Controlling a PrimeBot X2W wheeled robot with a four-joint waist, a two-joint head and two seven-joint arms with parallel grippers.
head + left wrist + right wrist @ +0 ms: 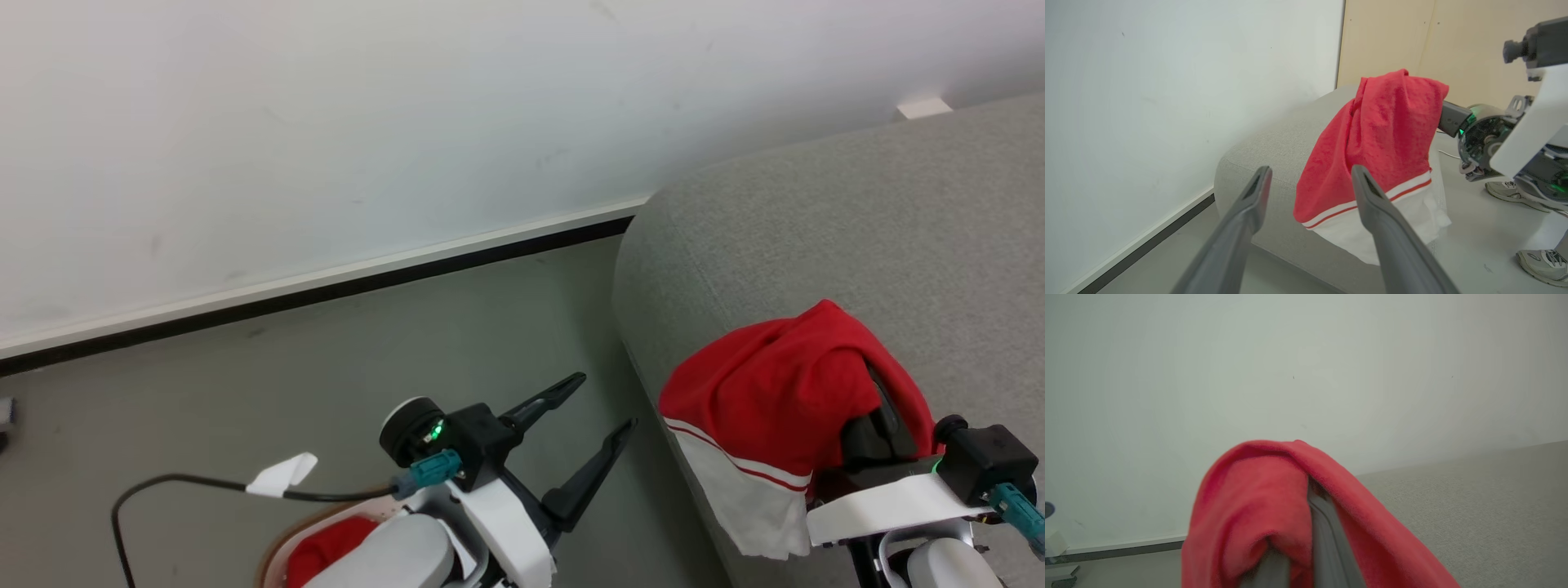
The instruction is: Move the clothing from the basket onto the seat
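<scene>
A white wall (326, 122) with a dark skirting strip runs behind a bare grey floor (343, 359), which takes up the left and middle of the head view. At the lower left a black cable (163, 482) loops across the floor. Beside it shows the brown rim of the basket (273, 549), with red clothing (331, 549) lying inside.

The left gripper (605, 401) hangs above the basket. Its two fingers are spread wide with nothing between them, pointing toward the seat.

Further right, the rounded corner of the seat (898, 229) rises from the floor. A red garment (767, 384) is draped over the fingers of the right gripper (880, 416). These stand close together with cloth caught between them, so they appear closed on it. The white hem hangs past the seat's edge toward the floor.

The step in hand looks like the carry and drop of this piece. The next move calls for taking it further in over the cushion, lowering it and letting go. Released here, the hem's weight could drag it off the rounded edge. The cushion beyond is bare and offers room. In the left wrist view a person's shoes (1511, 190) stand on the floor behind the right arm, so a backward swing has less room.
</scene>
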